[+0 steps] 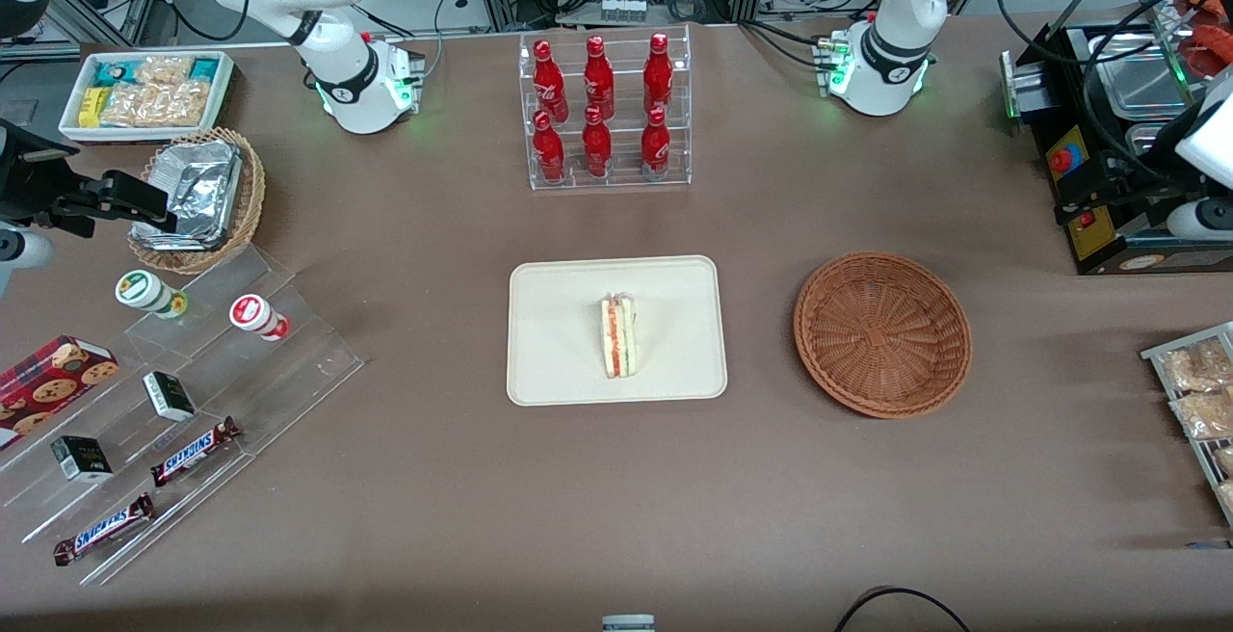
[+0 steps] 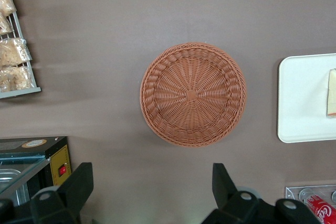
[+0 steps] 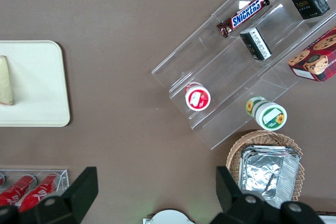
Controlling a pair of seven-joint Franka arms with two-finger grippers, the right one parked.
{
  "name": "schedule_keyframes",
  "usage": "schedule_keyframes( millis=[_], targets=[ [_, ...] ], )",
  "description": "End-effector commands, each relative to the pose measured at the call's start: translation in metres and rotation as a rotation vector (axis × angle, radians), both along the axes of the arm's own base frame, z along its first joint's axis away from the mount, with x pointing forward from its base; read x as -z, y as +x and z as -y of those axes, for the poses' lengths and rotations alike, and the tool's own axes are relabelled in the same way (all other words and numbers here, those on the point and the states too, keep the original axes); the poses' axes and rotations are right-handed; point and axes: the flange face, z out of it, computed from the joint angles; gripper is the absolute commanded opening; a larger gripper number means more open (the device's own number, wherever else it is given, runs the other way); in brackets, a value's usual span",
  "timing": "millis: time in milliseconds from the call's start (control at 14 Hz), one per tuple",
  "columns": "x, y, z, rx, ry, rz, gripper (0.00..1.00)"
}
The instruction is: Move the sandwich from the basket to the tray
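The sandwich (image 1: pixel 618 338) lies on the cream tray (image 1: pixel 559 324) near its middle, standing on its edge with red and green layers showing. The reddish-brown wicker basket (image 1: pixel 882 333) sits beside the tray toward the working arm's end and holds nothing. In the left wrist view my gripper (image 2: pixel 152 174) is open and empty, high above the bare table, apart from the basket (image 2: pixel 192 94) and farther from the front camera than it. The tray (image 2: pixel 304 98) and the sandwich's edge (image 2: pixel 332 93) also show there.
A clear rack of red bottles (image 1: pixel 602 112) stands farther from the front camera than the tray. A black machine (image 1: pixel 1108 179) and a snack rack (image 1: pixel 1199 401) are at the working arm's end. A clear stepped shelf with snacks (image 1: pixel 173 401) and a foil-filled basket (image 1: pixel 197 198) are toward the parked arm's end.
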Motion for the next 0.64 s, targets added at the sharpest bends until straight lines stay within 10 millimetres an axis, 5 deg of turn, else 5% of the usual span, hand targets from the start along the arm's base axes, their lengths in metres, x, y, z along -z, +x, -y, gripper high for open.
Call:
schedule_keyframes(
  millis=[0,571],
  targets=[
    [0.001,-0.018,-0.001,0.011,0.005,-0.009,1.00],
    [-0.002,-0.005,-0.001,-0.035,-0.001,0.022,1.00]
  ],
)
